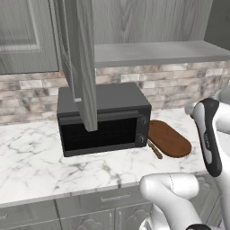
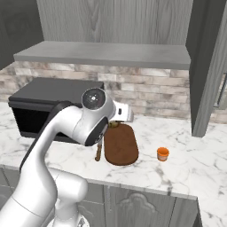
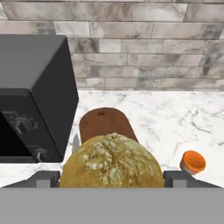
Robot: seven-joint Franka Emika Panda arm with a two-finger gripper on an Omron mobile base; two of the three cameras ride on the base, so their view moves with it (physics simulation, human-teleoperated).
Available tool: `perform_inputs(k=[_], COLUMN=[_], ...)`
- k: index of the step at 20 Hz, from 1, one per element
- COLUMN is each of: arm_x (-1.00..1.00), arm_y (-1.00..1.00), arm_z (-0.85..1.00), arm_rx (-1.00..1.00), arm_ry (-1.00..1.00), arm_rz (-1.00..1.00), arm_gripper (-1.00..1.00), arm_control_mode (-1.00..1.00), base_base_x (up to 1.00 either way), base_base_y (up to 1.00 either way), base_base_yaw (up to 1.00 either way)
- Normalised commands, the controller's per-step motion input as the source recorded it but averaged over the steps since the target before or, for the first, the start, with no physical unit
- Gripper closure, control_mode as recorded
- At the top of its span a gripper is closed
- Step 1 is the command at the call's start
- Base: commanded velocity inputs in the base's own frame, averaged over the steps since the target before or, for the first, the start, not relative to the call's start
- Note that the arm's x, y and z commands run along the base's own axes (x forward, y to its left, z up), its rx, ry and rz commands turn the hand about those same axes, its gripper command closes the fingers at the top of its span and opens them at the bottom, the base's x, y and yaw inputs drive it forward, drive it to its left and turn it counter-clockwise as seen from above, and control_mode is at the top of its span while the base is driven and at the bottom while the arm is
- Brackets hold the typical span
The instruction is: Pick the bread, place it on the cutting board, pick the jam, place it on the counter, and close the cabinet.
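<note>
Bread [image 3: 113, 161] sits clenched in my claw [image 3: 112, 178], at the bottom centre of the hand view. Beyond it, toward the frame's middle, lies the cutting board [image 3: 105, 124], long axis pointing away, so I judge I must go forward and down.

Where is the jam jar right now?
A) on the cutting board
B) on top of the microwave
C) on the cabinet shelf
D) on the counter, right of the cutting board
D: the jam jar stands on the marble counter, apart from the cutting board, to its right.
</note>
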Motion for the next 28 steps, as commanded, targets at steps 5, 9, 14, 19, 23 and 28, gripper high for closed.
perform_inputs(k=[5, 9, 14, 19, 23, 28], arm_x=[0.00, 0.00, 0.00, 0.00, 0.00, 0.00], arm_y=[-0.02, -0.03, -0.02, -0.01, 0.00, 0.00], arm_z=[-0.28, -0.27, -0.26, -0.35, -0.37, -0.37], arm_rx=[0.00, 0.00, 0.00, 0.00, 0.00, 0.00], arm_ry=[0.04, 0.05, 0.05, 0.01, 0.00, 0.00], arm_rz=[0.00, 0.00, 0.01, 0.03, 0.03, 0.03], arm_gripper=[1.00, 1.00, 1.00, 1.00, 1.00, 1.00], arm_control_mode=[-1.00, -1.00, -1.00, -1.00, -1.00, -1.00], base_base_x=[0.00, 0.00, 0.00, 0.00, 0.00, 0.00], base_base_y=[0.00, 0.00, 0.00, 0.00, 0.00, 0.00], base_base_yaw=[0.00, 0.00, 0.00, 0.00, 0.00, 0.00])
